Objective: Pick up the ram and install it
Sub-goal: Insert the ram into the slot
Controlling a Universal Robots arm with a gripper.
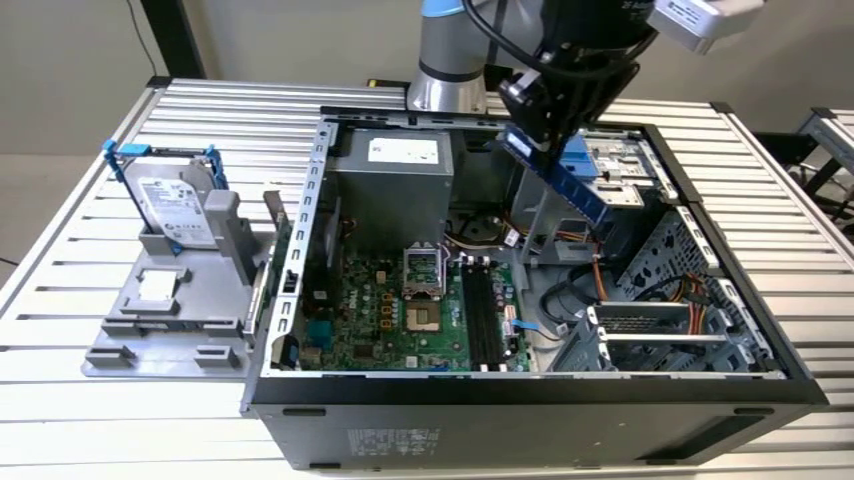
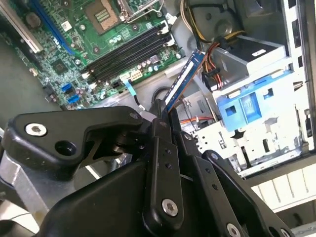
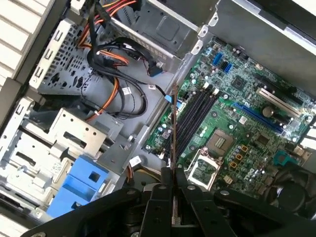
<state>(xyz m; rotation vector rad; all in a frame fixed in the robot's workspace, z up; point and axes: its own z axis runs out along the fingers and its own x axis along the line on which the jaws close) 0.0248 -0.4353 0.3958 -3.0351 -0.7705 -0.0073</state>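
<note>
**Exterior view.** The arm (image 1: 447, 50) is seen entering from the upper centre of the frame. Its gripper (image 1: 534, 125) is positioned over the open computer case (image 1: 534, 392), near the case's far wall. The ram (image 1: 567, 180) is clamped partway along its length between the closed fingers. It is held tilted, with its length sloping down toward the exterior view's right, in front of a blue drive-bay bracket (image 1: 577, 152).

The ram is carried in the air, above and to the exterior view's right of the long black slots (image 1: 487, 320) on the green motherboard (image 1: 374, 310), and is not yet seated in them. The processor socket (image 1: 420, 290) is located just beside the slots, toward the exterior view's left.

Outside the case, in the left of the frame, a grey hard drive in a blue bracket (image 1: 180, 210) is stood upright on a grey fixture (image 1: 160, 330) on the slatted table (image 1: 80, 420).

**Both wrist views.** The gripper (image 2: 165, 111) (image 3: 173, 173) is shown closed on the ram (image 2: 183, 81) (image 3: 174, 133). In the first wrist view the ram is presented edge-on as a thin line projecting from between the fingers. The slots (image 2: 128, 54) (image 3: 195, 116) are seen beyond it, on the board.
</note>
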